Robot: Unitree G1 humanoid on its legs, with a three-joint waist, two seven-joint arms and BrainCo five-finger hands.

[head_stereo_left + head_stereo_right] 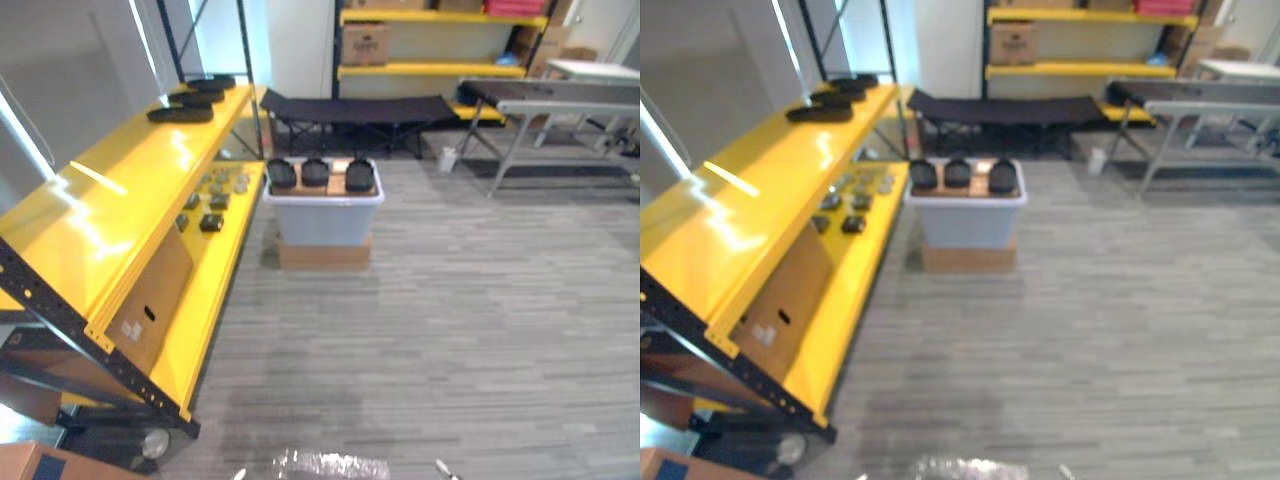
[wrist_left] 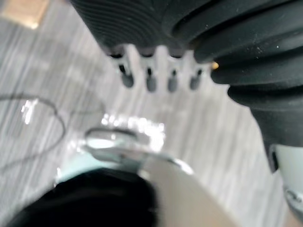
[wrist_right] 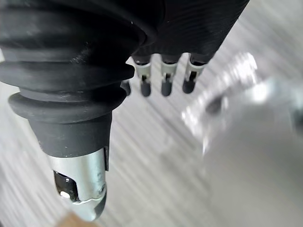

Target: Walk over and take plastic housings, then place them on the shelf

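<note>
Three black plastic housings (image 1: 315, 172) lie side by side on cardboard in the top of a pale open bin (image 1: 323, 222), which stands on a flat cardboard box on the floor ahead. Three more black housings (image 1: 181, 114) rest at the far end of the yellow shelf's top board (image 1: 110, 200) on my left. My left hand (image 2: 150, 78) hangs over the grey floor with relaxed fingers and nothing in it. My right hand (image 3: 165, 78) is likewise open and empty above the floor, its thumb (image 3: 80, 189) apart from the fingers.
The shelf's lower board (image 1: 213, 200) carries several small dark parts and a cardboard box (image 1: 150, 300). A black folding cot (image 1: 355, 108) and a second yellow rack (image 1: 430, 70) stand behind the bin. A grey metal table (image 1: 560, 100) stands at the far right.
</note>
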